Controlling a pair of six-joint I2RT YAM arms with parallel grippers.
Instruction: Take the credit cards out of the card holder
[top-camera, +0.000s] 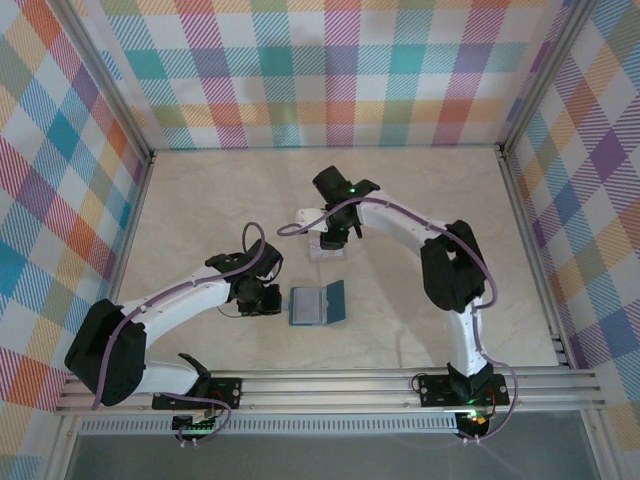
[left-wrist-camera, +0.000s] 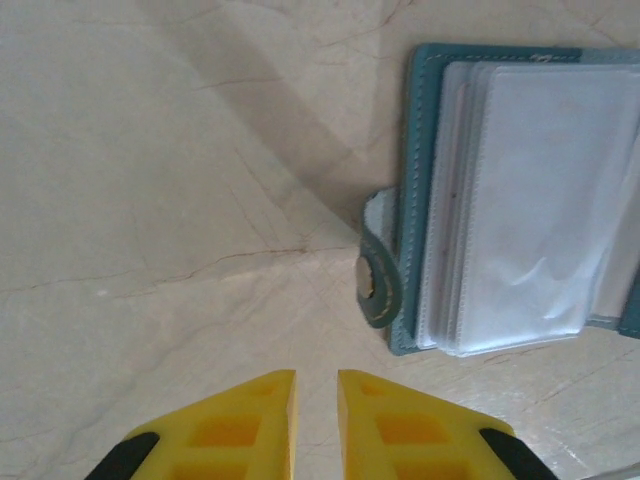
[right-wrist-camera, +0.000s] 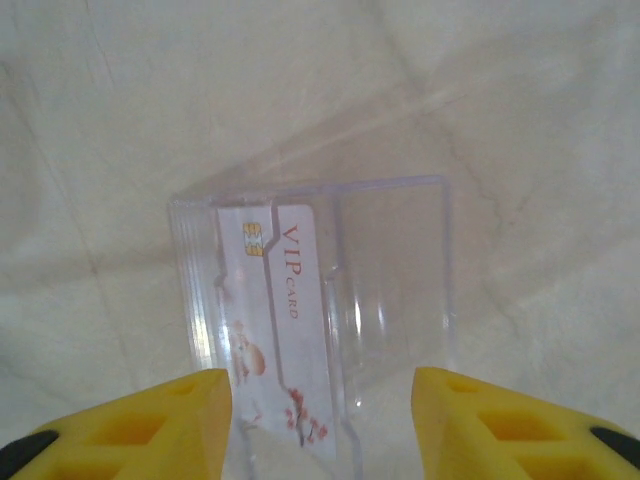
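1. Card holder (top-camera: 317, 303): teal-blue wallet, lying open and flat on the pale table (top-camera: 200, 210), near the middle and towards the near edge. Its stack of clear sleeves (left-wrist-camera: 520, 200) is facing up. The left wrist view shows no card in the sleeves.
2. Tab (left-wrist-camera: 378, 275): a small teal strap with a metal snap, sticking out from the holder's left edge and resting on the table.
3. Left gripper (left-wrist-camera: 316, 395): sitting low just left of the card holder and pointing at the tab side, apart from it. Its yellow fingers (left-wrist-camera: 250, 420) are standing almost together with a slim gap, gripping nothing.
4. Clear plastic box (right-wrist-camera: 390, 280): a see-through rectangular tray, lying on the table just beyond the far side of the holder and not touching it.
5. Credit card (right-wrist-camera: 272, 320): white, with a gold chip, red "VIP card" lettering and a reddish floral print, lying in the clear plastic box.
6. Right gripper (right-wrist-camera: 320, 390): reaching in from the right and hovering over the far end of the clear plastic box. Its yellow fingers (right-wrist-camera: 180, 420) are standing wide apart, one at each side of the box, clamping nothing.
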